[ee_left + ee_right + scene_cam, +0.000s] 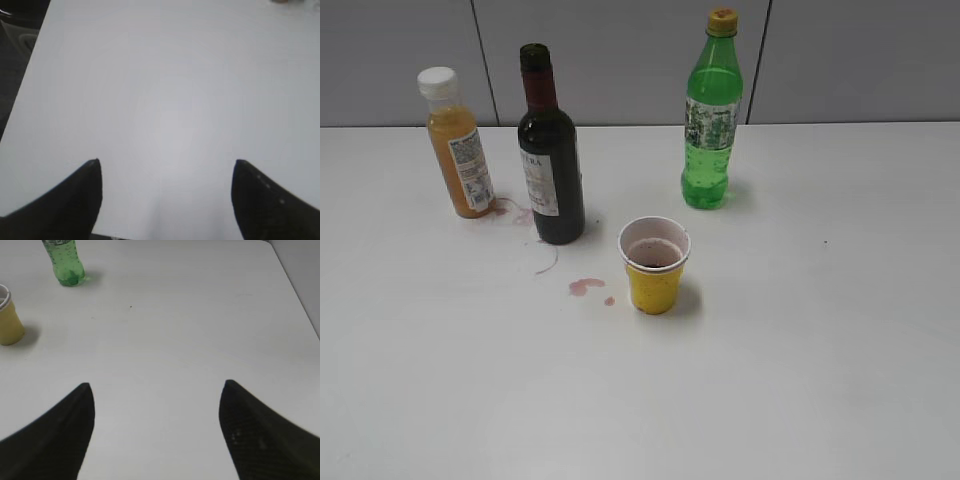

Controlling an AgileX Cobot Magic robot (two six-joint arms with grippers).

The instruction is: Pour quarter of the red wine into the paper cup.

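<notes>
Grippers, left point(165, 162) and right point(156, 385), both spread wide over bare table point(820, 350), grasping nothing. Yellow paper cup point(654, 265) stands near the middle, dark wine inside. Behind-left, beside pink spills point(586, 286), the dark wine bottle point(550, 150) stands upright, uncapped, white label.

A: Can any writing be read on the red wine point(550, 150) bottle?
B: Its white label carries a line of dark capitals at the top edge, ending in what looks like "RA"; the rest is too small.
A: And the orange juice bottle point(458, 143), standing at nine o'clock from the wine?
B: Its label shows fine dark print in blocks, none of it legible.
A: The green soda bottle point(711, 118) at two o'clock from the wine?
B: A patterned label, nothing readable.
</notes>
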